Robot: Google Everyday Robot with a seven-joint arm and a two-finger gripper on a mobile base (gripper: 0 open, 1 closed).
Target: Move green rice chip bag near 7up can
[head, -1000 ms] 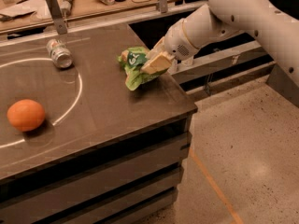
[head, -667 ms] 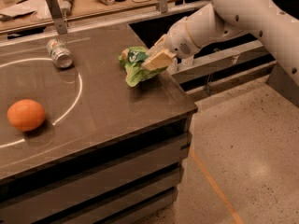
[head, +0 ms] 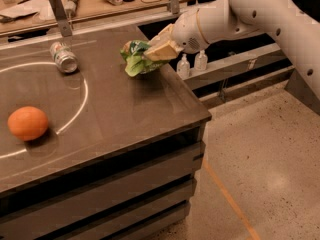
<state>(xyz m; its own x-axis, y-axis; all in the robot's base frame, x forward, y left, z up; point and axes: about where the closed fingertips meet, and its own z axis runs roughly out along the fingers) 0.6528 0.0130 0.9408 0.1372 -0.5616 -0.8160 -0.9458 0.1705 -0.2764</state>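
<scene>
- The end effector (head: 159, 48) grips the green rice chip bag (head: 134, 60) by the bench's (head: 130, 119) right edge.
- The 7up can (head: 63, 57) lies toward the far-left corner, open bench between.

One raised view, angled down over table (head: 125, 116) corner, mid-range, gripper (head: 159, 48) upper centre, clasping green rice chip bag (head: 134, 60)

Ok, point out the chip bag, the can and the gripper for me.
chip bag (head: 132, 64): camera view, on its crumpled green lower part.
can (head: 64, 57): camera view, on the middle of its silvery side.
gripper (head: 152, 52): camera view, between its fingertips, shut on the chip bag's right side.
</scene>
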